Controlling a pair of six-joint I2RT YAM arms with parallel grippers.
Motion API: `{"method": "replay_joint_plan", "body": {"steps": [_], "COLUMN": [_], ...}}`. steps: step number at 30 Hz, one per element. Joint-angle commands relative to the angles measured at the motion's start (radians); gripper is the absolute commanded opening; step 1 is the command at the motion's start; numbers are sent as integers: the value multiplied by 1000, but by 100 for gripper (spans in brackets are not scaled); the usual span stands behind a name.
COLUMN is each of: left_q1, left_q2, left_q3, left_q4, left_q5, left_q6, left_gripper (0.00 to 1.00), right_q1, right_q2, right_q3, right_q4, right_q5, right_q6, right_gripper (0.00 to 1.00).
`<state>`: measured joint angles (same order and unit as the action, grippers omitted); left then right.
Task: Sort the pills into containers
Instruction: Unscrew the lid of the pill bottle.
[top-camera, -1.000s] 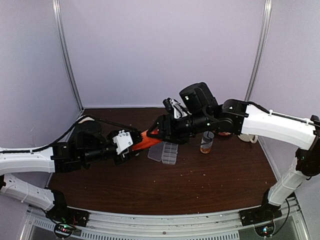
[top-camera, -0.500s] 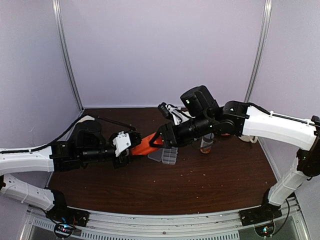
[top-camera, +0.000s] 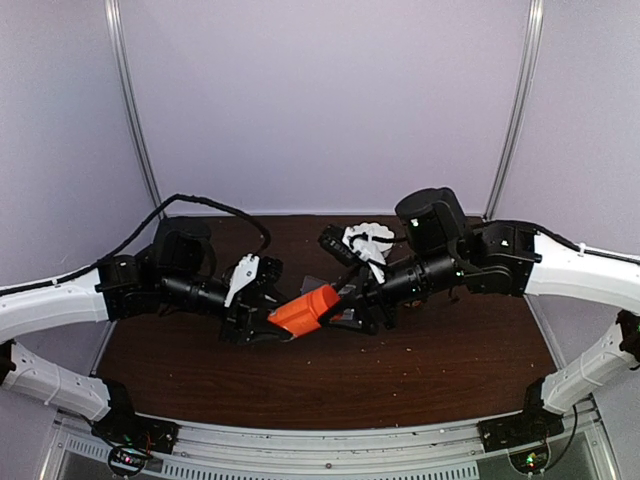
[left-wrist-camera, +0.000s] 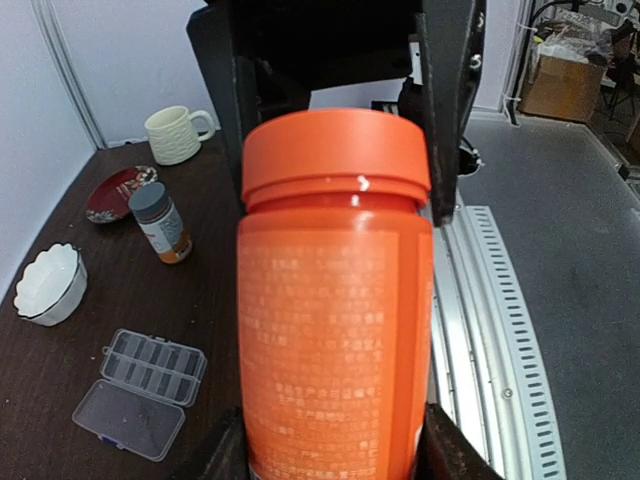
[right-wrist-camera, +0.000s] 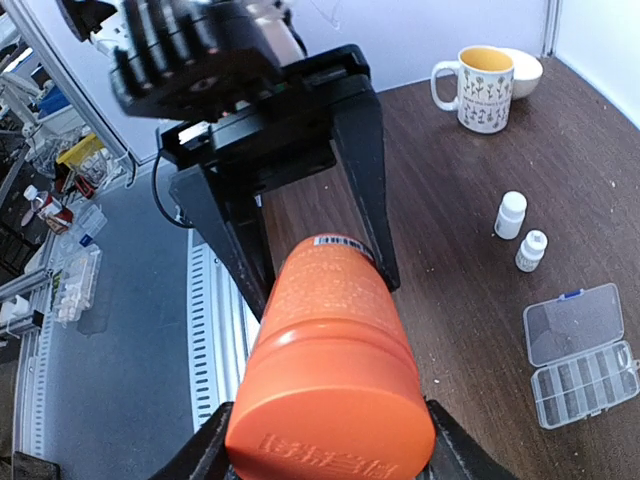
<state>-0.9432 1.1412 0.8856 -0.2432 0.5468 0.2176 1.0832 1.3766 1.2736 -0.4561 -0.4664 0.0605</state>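
1. Clamping the left gripper (left-wrist-camera: 335, 452) on the body of the tall orange plastic bottle (top-camera: 305, 310), fingers pressing from both sides, and holding it lifted above the dark brown wooden desk (top-camera: 430, 370), close to level.
2. Gripping the same bottle's orange screw cap (right-wrist-camera: 330, 425) from the opposite end with the right gripper (right-wrist-camera: 325, 445), one finger on either side of the cap. Judging this as the uncapping step, with the cap not yet off.
3. Seeing none of the pills — presumably sitting inside the bottle, behind its opaque wall.
4. Noting the small clear plastic organizer box (right-wrist-camera: 585, 355) lying open and flat on the desk, apart from the lifted bottle and near two tiny white bottles (right-wrist-camera: 520, 232). Not being able to tell whether any compartment is holding a tablet.
5. Risking a spill by freeing the cap with the bottle this level, sending tablets across the desk with no compartment underneath. Advising tipping the mouth upward before the last turn.
6. Risking the whole bottle rotating inside the left gripper instead of the cap turning — a likely result of a round, smooth wall and a light squeeze.
7. Risking a jerk on release, with both wrists crowding together, and dropping cap or bottle onto the desk.
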Motion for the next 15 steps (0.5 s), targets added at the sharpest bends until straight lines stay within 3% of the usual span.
{"method": "replay_joint_plan", "body": {"steps": [1,3,7,12,15], "left_q1": [-23,-24,-24,-25,-32], "left_q2": [-10,-16,-33,-54,-61], "left_q3": [52,53,43,16,4], "left_q4": [14,16,22,33,54], "left_q5": [276,271,190,-76,-221], "left_q6": [28,26,37,57,63], "left_gripper": [26,27,27,26,26], "right_q1": [14,17,19,12,13], "right_q2": [-64,-85,-156,-255,-270], "right_q3": [-70,-89,-159,-196,-164], "right_q4": [171,171,198,197,147], "right_q5": [21,42,90,227,212], "right_q6": [-180,-200,-160,73,197], "right_gripper": [52,59,98,100,100]}}
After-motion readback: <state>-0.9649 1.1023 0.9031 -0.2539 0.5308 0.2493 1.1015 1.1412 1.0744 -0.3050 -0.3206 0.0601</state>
